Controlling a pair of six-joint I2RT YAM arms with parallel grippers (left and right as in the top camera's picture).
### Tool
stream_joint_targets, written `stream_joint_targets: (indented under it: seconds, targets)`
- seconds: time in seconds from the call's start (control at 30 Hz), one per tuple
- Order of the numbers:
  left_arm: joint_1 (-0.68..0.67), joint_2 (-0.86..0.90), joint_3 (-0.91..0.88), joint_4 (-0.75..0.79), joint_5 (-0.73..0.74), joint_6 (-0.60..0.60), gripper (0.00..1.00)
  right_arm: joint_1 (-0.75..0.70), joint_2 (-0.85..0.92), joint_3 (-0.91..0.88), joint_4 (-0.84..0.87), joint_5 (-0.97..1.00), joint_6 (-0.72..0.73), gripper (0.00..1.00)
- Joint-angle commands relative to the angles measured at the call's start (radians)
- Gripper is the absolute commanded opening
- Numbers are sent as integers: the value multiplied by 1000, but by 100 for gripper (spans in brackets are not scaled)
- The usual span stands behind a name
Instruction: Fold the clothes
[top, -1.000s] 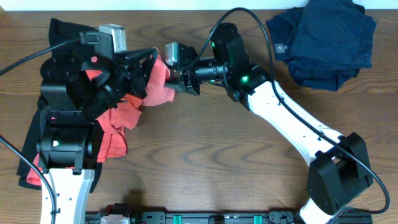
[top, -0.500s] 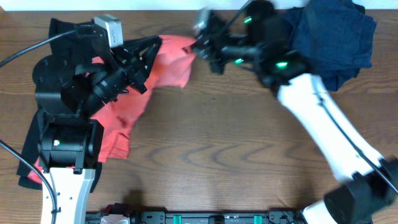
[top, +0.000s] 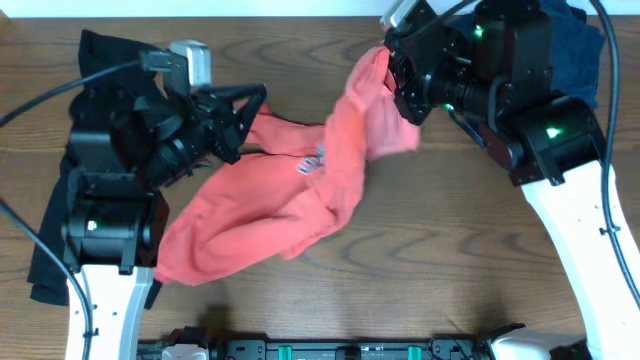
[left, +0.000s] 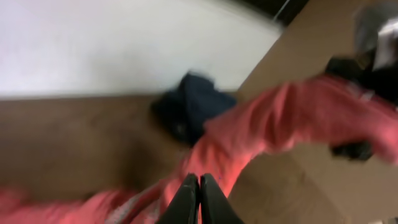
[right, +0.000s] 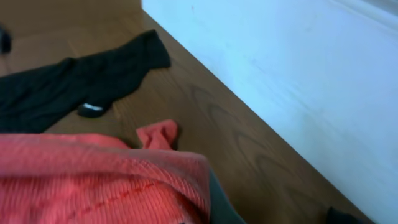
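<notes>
A red ribbed garment (top: 300, 190) hangs from my right gripper and drapes down onto the wooden table (top: 420, 250). My left gripper (top: 252, 118) is shut but empty; in the left wrist view the blurred red cloth (left: 280, 124) lies beyond the shut fingers. My right gripper (top: 392, 62) is shut on the garment's upper right end, held above the table near the far edge. In the right wrist view the red cloth (right: 93, 180) covers the jaws.
A pile of dark navy clothes (top: 570, 40) lies at the far right corner, partly under the right arm, and shows in the left wrist view (left: 193, 106). A black garment (top: 95, 50) lies at the left under the left arm, also in the right wrist view (right: 74, 87).
My right gripper has swung right and away from the left gripper, pulling the red garment out from a bunch into a long spread. The left gripper stays near its place.
</notes>
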Motion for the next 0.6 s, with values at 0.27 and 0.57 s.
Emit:
stream_joint_targets:
  seconds: [0.27,0.57]
  targets:
    - [2,55,9,-377,-1,383,6,-47,239,14,158,109,106,1]
    - [2,119,-45,-577,-2,608,32,-132,319,14,166,104,123,1]
